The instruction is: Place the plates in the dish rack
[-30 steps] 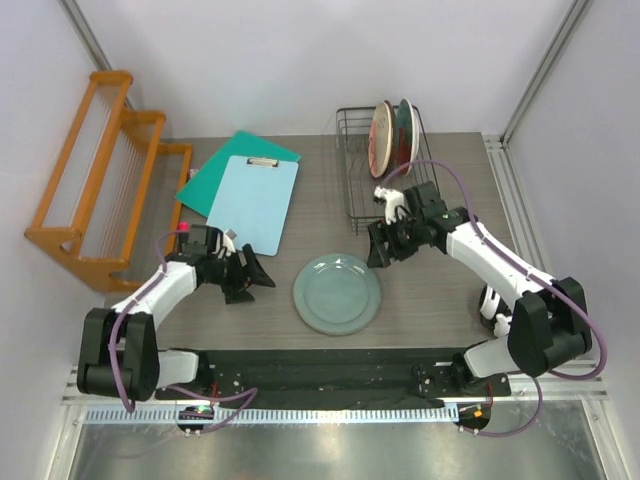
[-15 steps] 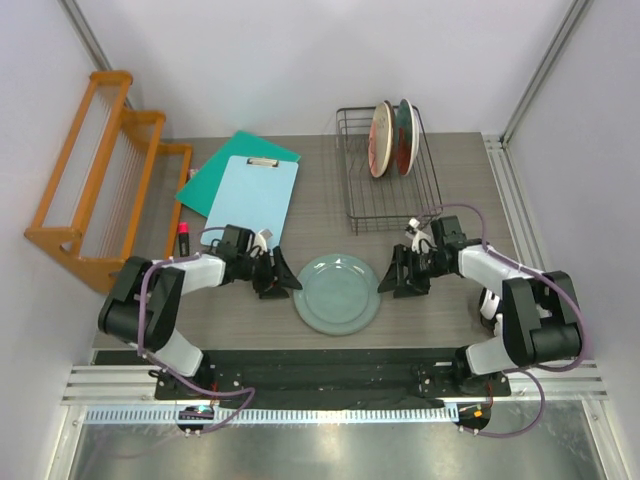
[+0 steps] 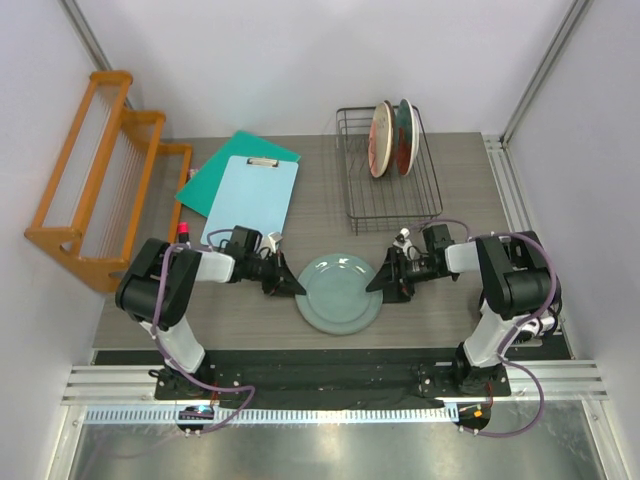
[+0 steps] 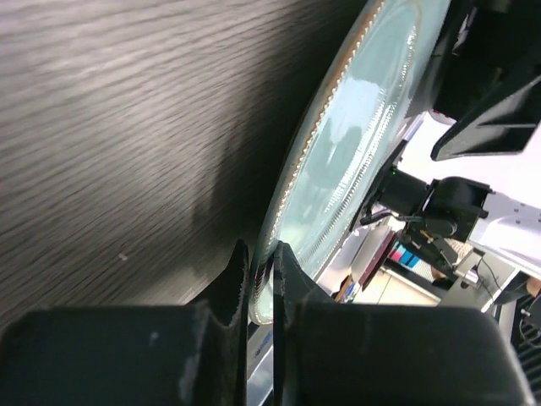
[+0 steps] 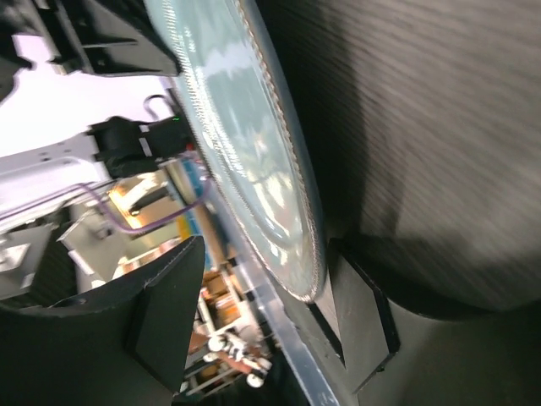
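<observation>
Grey-green plate flat | left pincer pinching rim | right pincer agape astride rim

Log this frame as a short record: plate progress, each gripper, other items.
in rack: pink-and-cream plate and red-and-teal plate, upright in the dish rack
on table: grey-green plate, lying flat
left gripper: shut on that plate's rim
right gripper: open, fingers straddling the opposite rim
other items: blue clipboard, orange wooden rack
</observation>
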